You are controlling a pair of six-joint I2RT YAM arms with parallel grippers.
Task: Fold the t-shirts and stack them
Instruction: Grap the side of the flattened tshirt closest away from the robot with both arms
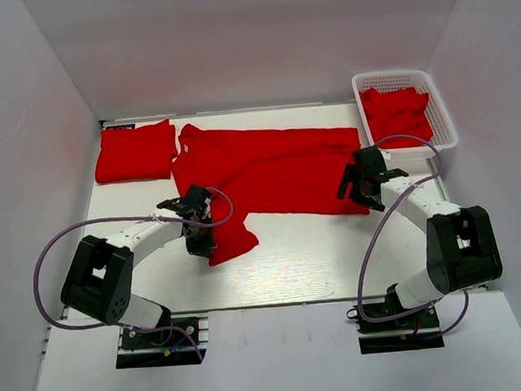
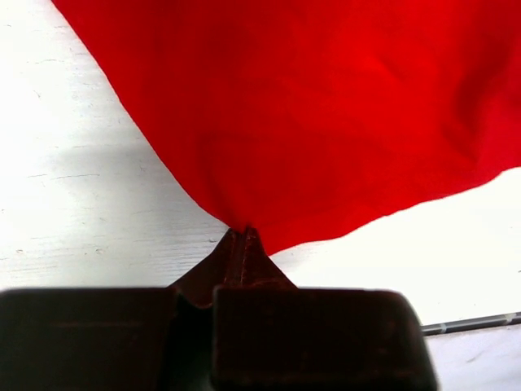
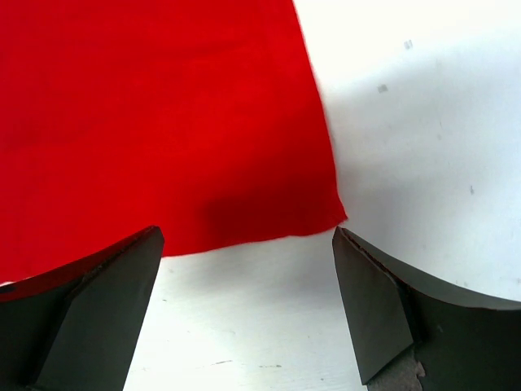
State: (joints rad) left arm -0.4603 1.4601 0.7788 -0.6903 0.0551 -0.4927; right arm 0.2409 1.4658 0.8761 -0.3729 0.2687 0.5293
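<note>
A red t-shirt (image 1: 268,173) lies spread across the middle of the white table. My left gripper (image 1: 200,226) is shut on the edge of its near-left part; in the left wrist view the closed tips (image 2: 242,235) pinch the cloth (image 2: 326,106). My right gripper (image 1: 360,181) is open over the shirt's right edge. In the right wrist view its fingers (image 3: 370,285) stand wide apart just short of the shirt's corner (image 3: 326,213), holding nothing. A folded red t-shirt (image 1: 135,151) lies at the far left.
A white basket (image 1: 441,116) with more red shirts (image 1: 398,112) stands at the far right. White walls enclose the table on three sides. Purple cables loop beside each arm.
</note>
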